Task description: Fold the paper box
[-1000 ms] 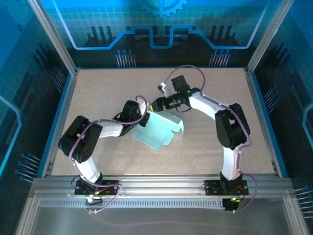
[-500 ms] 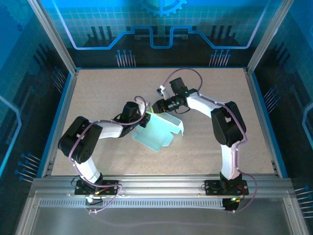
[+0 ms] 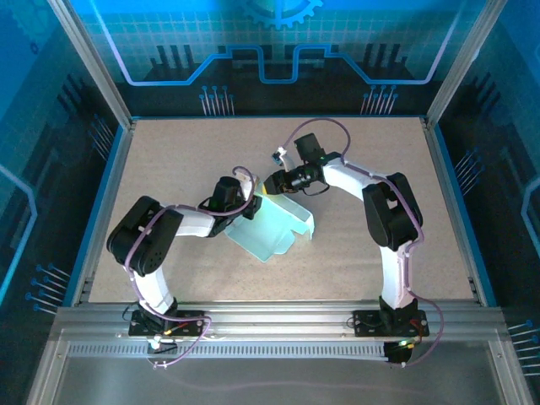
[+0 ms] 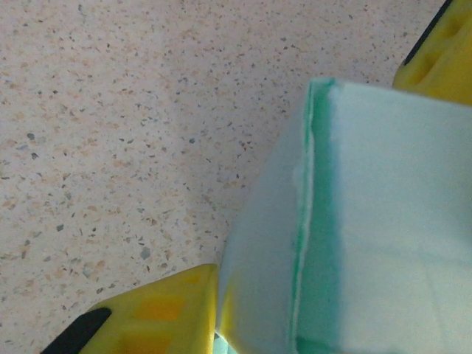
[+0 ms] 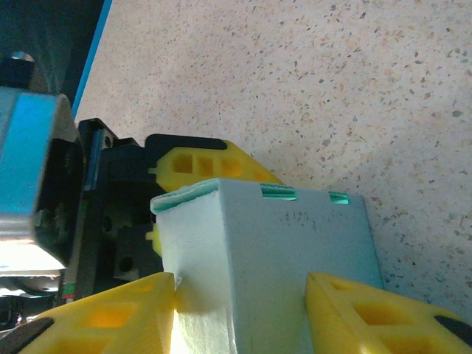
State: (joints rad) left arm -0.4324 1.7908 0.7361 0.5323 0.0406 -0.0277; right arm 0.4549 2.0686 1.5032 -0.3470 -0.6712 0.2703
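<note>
Pale blue-white card, the paper box, lies near the middle of the speckled beige table, part-folded, with its far end raised where the two arms meet. From above, the left gripper reaches in at the box's upper left corner. The right gripper comes at the same raised end from the far side, and the two tips sit just beside each other.

In the left wrist view the left gripper straddles a creased corner of the box. One yellow jaw touches the card at the lower left; the other shows past the card's top right edge. Its jaws stand partly apart, but whether they press the card or only flank it I cannot tell from so close.

In the right wrist view the right gripper has a folded-up wall of the box between its yellow jaws, each one against the card — closed on it, the gap no wider than the fold. Beyond that wall sits the left gripper, at the card's far edge. The rest of the sheet spreads over the table toward the near edge.
</note>
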